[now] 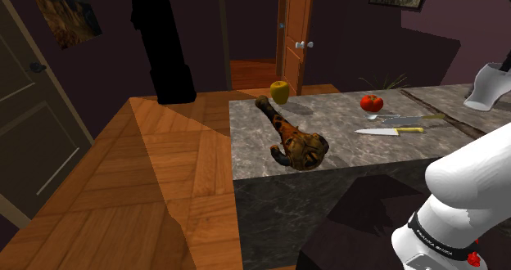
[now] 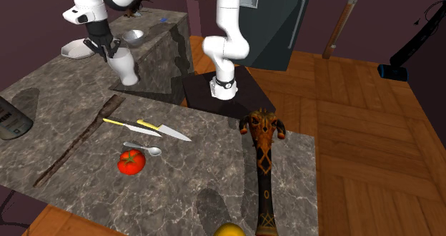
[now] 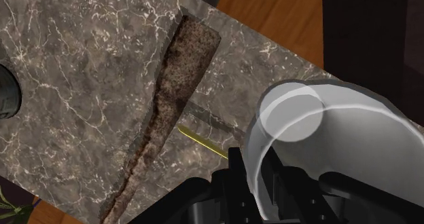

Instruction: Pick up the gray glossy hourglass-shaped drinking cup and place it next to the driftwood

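Gripper (image 2: 108, 50) is at the far corner of the stone counter (image 2: 214, 170), closed down narrow on the rim wall of the cup (image 2: 128, 66). In the wrist view one finger (image 3: 236, 170) sits outside the wall and the other appears inside it, so the hold is a pinch on the lip, not a clasp round the waist (the body likely too wide for the jaws). Cup reads pale grey-white and upright, base at or just above the counter; cannot tell which. Driftwood (image 2: 263, 163) lies with its thick end close to the cup. Two knives (image 2: 170, 132), a spoon (image 2: 146, 150) and a tomato (image 2: 131, 161) lie beside the driftwood. Judgement: grasp made, carry not yet done. Route need not pass above the cutlery; a rim pinch may let the cup swing, so a slow set-down on bare counter just beside the driftwood
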Controlling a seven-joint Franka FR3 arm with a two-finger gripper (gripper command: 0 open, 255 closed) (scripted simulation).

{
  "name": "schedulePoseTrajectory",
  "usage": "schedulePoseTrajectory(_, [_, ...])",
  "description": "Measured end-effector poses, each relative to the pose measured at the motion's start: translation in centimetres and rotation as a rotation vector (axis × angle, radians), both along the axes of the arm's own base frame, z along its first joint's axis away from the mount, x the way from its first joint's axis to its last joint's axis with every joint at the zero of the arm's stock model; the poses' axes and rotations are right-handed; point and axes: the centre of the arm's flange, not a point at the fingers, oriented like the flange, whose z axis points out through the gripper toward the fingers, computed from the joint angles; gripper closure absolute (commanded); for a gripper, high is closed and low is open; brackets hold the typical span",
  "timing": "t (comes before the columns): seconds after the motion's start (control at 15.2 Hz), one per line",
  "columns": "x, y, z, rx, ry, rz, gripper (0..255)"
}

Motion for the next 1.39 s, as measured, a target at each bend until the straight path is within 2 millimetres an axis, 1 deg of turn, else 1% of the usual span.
schedulePoseTrajectory(1.39, [0.0, 0.1, -11.0, 0.0, 0.0, 0.0, 255])
